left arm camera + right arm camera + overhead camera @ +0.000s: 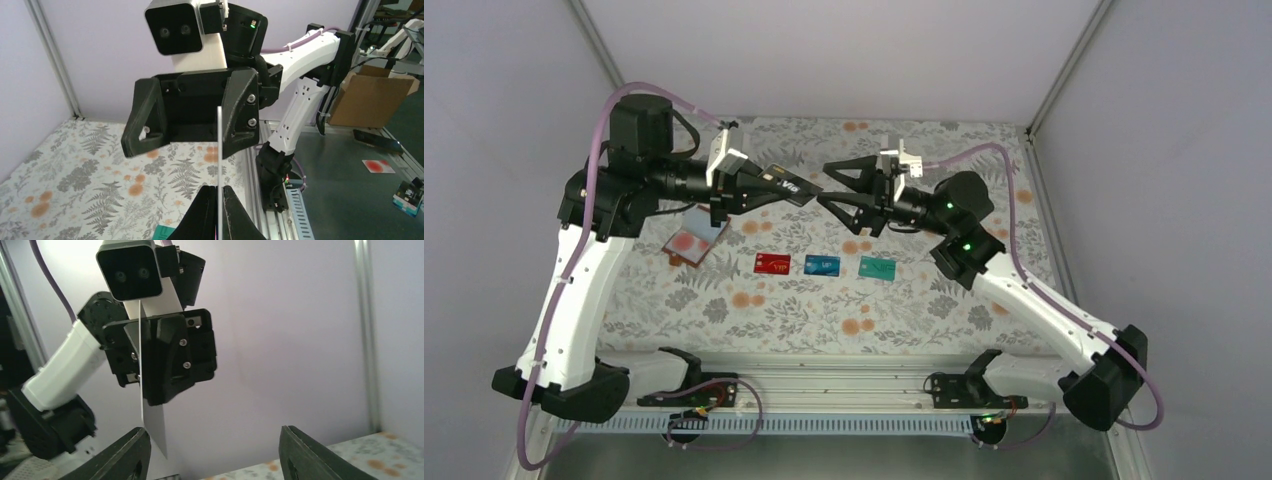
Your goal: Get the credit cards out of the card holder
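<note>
My left gripper (760,186) is shut on a black card (788,185) and holds it in the air above the back of the table. In the left wrist view the card (219,150) shows edge-on between the closed fingers. My right gripper (825,184) faces it, open, with the card's free end just short of its fingertips. In the right wrist view the card (152,422) hangs near the left finger (131,450), not touching it. The card holder (714,228) lies open on the table with a red-white card (687,242) on it. Red (771,263), blue (822,265) and teal (877,267) cards lie in a row.
A floral cloth (754,310) covers the table. Pale walls close in the back and both sides. The arm bases sit on a metal rail (844,385) at the near edge. Beyond the table's near edge a cardboard box (372,95) stands on the floor.
</note>
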Robot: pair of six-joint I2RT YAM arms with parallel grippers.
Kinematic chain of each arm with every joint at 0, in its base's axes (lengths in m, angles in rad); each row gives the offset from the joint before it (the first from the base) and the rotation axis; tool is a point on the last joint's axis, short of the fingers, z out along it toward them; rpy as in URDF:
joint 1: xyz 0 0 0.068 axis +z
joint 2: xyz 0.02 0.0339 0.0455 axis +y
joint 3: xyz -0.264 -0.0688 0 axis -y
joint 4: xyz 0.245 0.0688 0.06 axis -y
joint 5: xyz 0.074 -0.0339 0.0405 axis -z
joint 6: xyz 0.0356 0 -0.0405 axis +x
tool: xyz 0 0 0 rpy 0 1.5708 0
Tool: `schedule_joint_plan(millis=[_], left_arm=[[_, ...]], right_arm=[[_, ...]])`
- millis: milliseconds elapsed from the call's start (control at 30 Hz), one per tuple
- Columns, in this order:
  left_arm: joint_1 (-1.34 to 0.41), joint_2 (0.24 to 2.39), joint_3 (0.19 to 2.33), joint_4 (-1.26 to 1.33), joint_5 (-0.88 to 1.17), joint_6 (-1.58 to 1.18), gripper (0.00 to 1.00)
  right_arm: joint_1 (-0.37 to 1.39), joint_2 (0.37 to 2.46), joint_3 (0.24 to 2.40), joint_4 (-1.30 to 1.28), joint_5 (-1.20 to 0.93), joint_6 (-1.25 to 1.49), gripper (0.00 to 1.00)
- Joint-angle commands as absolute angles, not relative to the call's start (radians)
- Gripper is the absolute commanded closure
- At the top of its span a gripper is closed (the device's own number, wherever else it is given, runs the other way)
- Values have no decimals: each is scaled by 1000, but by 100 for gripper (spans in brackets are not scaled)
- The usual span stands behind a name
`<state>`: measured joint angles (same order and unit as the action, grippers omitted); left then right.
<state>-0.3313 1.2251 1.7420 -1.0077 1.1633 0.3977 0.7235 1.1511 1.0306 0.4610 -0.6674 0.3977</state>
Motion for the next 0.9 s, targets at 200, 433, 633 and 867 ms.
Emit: schedule_joint_plan(millis=[200,433,633,867], left_arm=[[-322,1221,1727,-963,1194,348,98],[-321,1222,1725,-963,1197,345,97],[-317,1220,1727,-965,1199,344,98],[-295,1210,1662,-917,1102,258,22]], right_arm=[[790,1193,1138,520,-732,420,50],[799,1210,1193,398,-726,368,95],[793,1212,1265,206,-696,275,96],[733,1256,1408,-140,-702,152,96]])
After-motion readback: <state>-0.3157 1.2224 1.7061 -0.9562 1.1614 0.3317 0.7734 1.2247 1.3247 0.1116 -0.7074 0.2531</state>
